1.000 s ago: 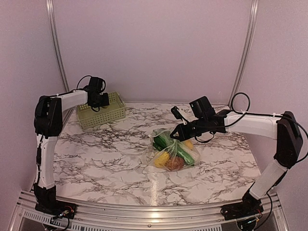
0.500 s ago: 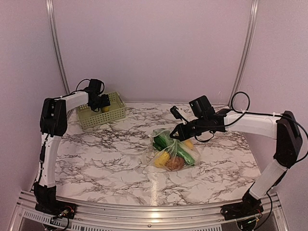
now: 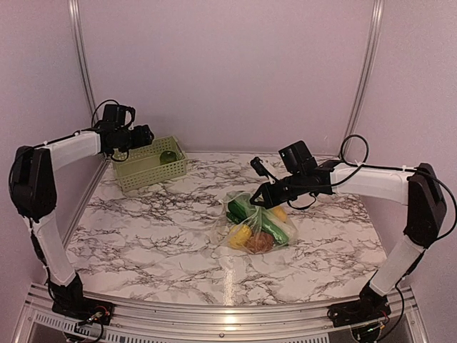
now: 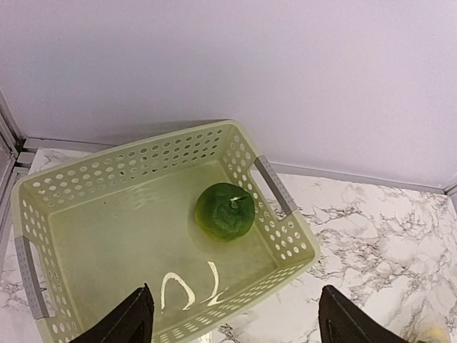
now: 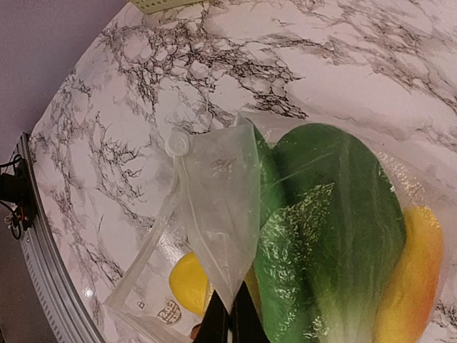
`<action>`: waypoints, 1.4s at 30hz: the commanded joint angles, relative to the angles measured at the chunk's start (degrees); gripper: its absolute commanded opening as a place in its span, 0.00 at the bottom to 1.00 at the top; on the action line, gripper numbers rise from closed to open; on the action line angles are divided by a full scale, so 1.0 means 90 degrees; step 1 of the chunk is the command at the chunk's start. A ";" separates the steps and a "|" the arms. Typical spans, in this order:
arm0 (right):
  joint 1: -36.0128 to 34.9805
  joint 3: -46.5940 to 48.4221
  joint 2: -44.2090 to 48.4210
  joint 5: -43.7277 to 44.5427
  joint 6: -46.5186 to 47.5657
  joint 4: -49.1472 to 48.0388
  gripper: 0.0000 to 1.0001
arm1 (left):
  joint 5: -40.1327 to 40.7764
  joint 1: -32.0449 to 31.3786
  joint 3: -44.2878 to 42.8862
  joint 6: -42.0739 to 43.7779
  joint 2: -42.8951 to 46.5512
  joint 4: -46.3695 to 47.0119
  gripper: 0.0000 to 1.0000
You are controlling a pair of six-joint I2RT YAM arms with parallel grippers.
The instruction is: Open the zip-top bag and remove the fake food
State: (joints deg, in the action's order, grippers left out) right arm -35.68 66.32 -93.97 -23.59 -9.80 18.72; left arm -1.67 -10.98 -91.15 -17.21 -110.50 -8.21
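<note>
Pale lilac walls (image 3: 228,71) and a marble-patterned worktop (image 3: 157,229), veined in black and framed by aluminium rails (image 3: 214,314), set the scene as two robot arms work through a bag of toy produce. The zip-top bag (image 5: 214,200) lies a little right of the worktop's centre with most of the fake food (image 3: 257,230) inside it. A leafy green vegetable (image 5: 335,236), a yellow piece (image 5: 189,282) and an orange-yellow one (image 5: 410,279) show through the clear film. The right end effector (image 5: 230,318) is clenched on a lifted flap of the bag's plastic, holding it up off the contents (the mouth looks parted, though how widely is hard to tell).

Well apart, at the far left corner, a light green lattice basket (image 4: 282,236) holds a single round green fruit (image 4: 225,211) resting loose on its floor. The left end effector (image 4: 235,300) hangs above the basket with its jaws spread wide and nothing between them.

By this evidence the task is under way but far from finished. The bag appears opened and one piece is out, while at least three or four pieces are left to be lifted clear. The worktop carries only the bag and the basket.
</note>
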 commanded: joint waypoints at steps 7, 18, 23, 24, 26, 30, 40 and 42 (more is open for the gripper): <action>0.0065 0.0074 -0.0042 -0.0197 0.0073 -0.0151 0.00 | -0.1205 -0.0905 0.3325 0.0899 0.2680 0.1646 0.79; 0.0028 -0.0022 -0.0135 -0.0250 -0.0046 -0.0126 0.00 | -0.1297 -0.2893 0.5235 0.1291 0.3506 0.2765 0.77; -0.0022 -0.0090 -0.0112 -0.0293 -0.0116 -0.0107 0.00 | -0.1237 -0.3713 0.5133 0.1632 0.2884 0.2896 0.75; -0.0037 -0.0124 -0.0099 -0.0298 -0.0133 -0.0107 0.00 | -0.1207 -0.3829 0.5096 0.1647 0.2738 0.2980 0.74; -0.0077 -0.0187 -0.0079 -0.0289 -0.0183 -0.0107 0.00 | -0.1189 -0.4016 0.5017 0.1635 0.2475 0.3158 0.73; -0.0162 -0.0342 -0.0039 -0.0298 -0.0279 -0.0162 0.00 | -0.1116 -0.4371 0.4699 0.1718 0.1843 0.3301 0.71; -0.0372 -0.0578 -0.0007 -0.0216 -0.0468 -0.0271 0.00 | -0.1053 -0.4946 0.3874 0.2074 0.0679 0.3217 0.65; -0.0375 -0.0627 0.0012 -0.0196 -0.0478 -0.0279 0.00 | -0.1073 -0.5065 0.3762 0.2145 0.0515 0.3153 0.65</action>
State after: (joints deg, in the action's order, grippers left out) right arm -38.54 61.43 -94.32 -25.47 -13.10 16.64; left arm -11.68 -54.96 -54.96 -0.51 -102.83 20.21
